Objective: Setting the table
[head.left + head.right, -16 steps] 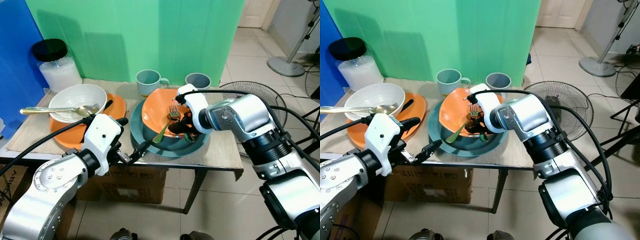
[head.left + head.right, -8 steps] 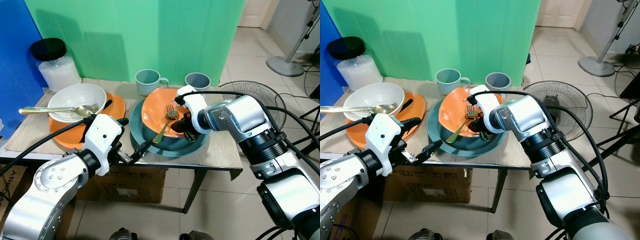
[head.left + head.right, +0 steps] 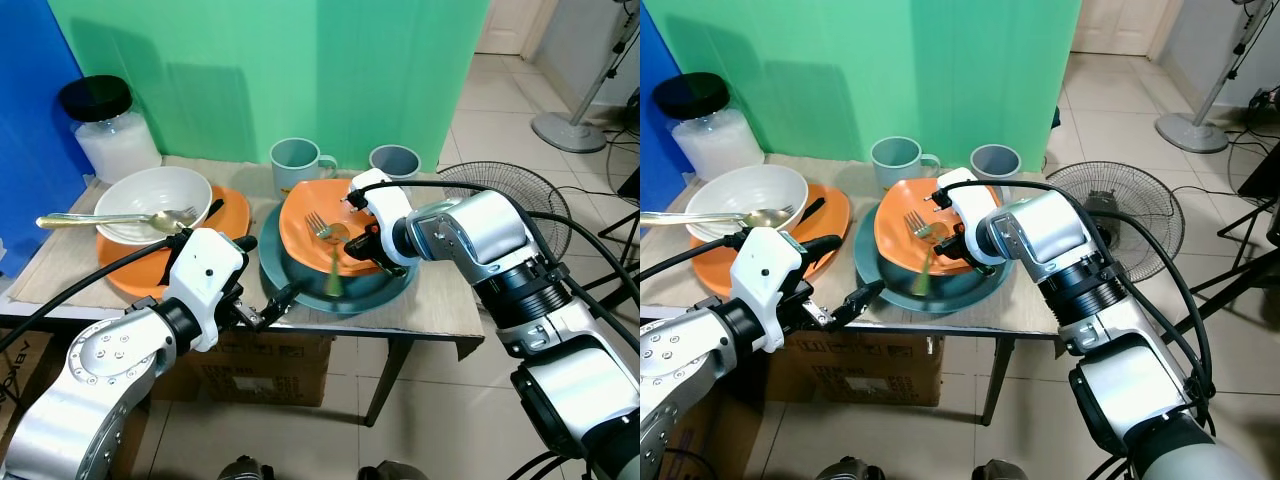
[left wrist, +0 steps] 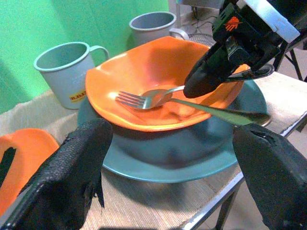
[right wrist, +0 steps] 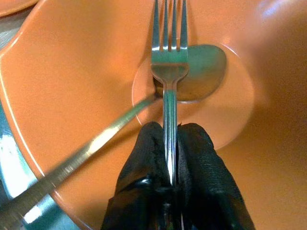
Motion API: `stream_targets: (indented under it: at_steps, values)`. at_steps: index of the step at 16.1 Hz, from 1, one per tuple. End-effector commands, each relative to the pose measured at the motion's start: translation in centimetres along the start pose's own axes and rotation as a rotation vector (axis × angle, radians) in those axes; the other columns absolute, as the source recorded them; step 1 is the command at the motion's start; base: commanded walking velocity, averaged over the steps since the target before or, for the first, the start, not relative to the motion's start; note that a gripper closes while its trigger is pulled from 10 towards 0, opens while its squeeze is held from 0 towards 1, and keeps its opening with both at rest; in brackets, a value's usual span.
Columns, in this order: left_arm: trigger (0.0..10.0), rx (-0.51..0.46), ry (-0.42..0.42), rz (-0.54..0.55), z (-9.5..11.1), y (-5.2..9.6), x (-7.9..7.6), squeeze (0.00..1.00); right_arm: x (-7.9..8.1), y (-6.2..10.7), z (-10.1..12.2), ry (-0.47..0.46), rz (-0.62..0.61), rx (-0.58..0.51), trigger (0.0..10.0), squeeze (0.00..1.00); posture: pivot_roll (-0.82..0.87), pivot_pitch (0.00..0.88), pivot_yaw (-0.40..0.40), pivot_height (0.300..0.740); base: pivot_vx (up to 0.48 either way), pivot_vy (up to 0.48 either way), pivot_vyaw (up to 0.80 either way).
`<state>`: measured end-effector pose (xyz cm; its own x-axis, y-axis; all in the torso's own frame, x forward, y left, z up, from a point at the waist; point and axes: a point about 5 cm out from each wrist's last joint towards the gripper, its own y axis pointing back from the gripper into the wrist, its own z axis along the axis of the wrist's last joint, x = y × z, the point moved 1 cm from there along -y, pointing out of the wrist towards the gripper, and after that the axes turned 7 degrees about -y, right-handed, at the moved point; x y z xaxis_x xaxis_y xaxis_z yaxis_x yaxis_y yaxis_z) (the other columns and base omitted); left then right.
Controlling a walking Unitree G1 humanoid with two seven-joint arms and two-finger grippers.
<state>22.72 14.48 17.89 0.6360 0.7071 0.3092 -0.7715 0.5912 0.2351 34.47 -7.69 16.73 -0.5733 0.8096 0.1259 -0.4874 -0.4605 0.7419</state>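
The right gripper [image 5: 169, 165] has its two black fingers pinched tight on the handle of a fork [image 5: 169, 72], holding it low over the middle of the orange bowl [image 4: 158, 81] with the tines pointing away from the wrist, toward the bowl's far wall. Right under the fork's neck lies a gold spoon [image 4: 211, 111]: its bowl rests in the well at the orange bowl's centre, touching or nearly touching the tines, and its long handle runs out across the orange bowl's near rim toward the table edge, looking blurred in the head views. So the fork's long axis and the spoon's cross at an angle, and I'd judge that lifting the fork clear means drawing it up and back along its own handle without dragging the spoon along. The orange bowl sits inside a teal plate [image 3: 385, 292], with two grey mugs [image 3: 297, 160] just behind it. The left gripper [image 3: 268, 308] hovers off the table's front edge, nearer than the orange bowl, fingers spread wide apart and holding nothing. Further to the left of the orange bowl stands a white bowl [image 3: 150, 195] on an orange plate [image 3: 130, 275], a second spoon [image 3: 115, 219] laid across it.
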Motion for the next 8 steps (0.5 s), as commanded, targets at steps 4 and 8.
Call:
stream_targets:
  at_steps: [4,8]
  values:
    - [10.0,-0.008,-0.020,-0.003,0.4,0.1,0.0,0.00,-0.2,1.0,1.4,-0.013,-0.007,-0.055,0.0,0.00,-0.05,0.057,0.010,0.740,0.000,0.000,0.00]
    - [10.0,-0.007,-0.025,0.000,0.4,0.2,0.1,0.00,-0.7,2.1,2.4,-0.043,-0.011,-0.116,0.0,0.00,-0.05,0.054,0.012,0.740,0.000,0.000,0.00]
